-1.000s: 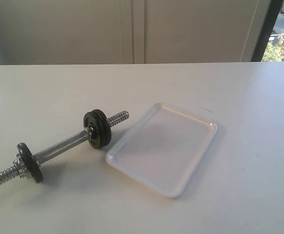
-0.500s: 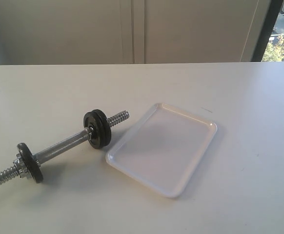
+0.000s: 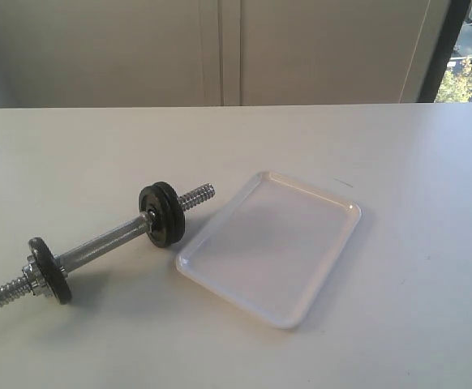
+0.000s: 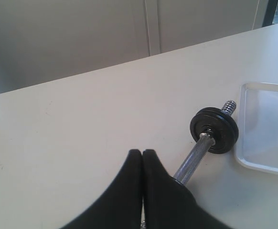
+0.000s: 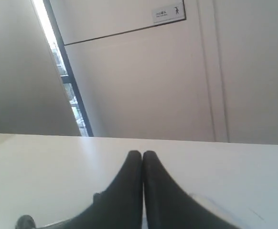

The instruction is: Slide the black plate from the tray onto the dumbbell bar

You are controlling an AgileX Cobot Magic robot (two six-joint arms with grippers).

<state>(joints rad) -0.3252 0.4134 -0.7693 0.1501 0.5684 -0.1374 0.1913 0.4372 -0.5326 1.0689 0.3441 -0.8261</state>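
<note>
The white tray (image 3: pixel 272 247) lies on the table with nothing in it. To its left rests the chrome dumbbell bar (image 3: pixel 106 241), lying slantwise. The black plate (image 3: pixel 161 213) sits on the bar near the threaded end closest to the tray. A duller disc (image 3: pixel 49 270) sits near the bar's other end. Neither gripper shows in the exterior view. My left gripper (image 4: pixel 142 152) is shut and empty, hovering over the bar (image 4: pixel 192 160) short of the plate (image 4: pixel 214 130). My right gripper (image 5: pixel 142 153) is shut and empty above the table.
The white table (image 3: pixel 398 162) runs back to a pale wall of cabinet panels (image 3: pixel 220 49). A window strip (image 3: pixel 463 57) stands at the far right. The tray's corner (image 4: pixel 272 129) shows in the left wrist view beside the plate.
</note>
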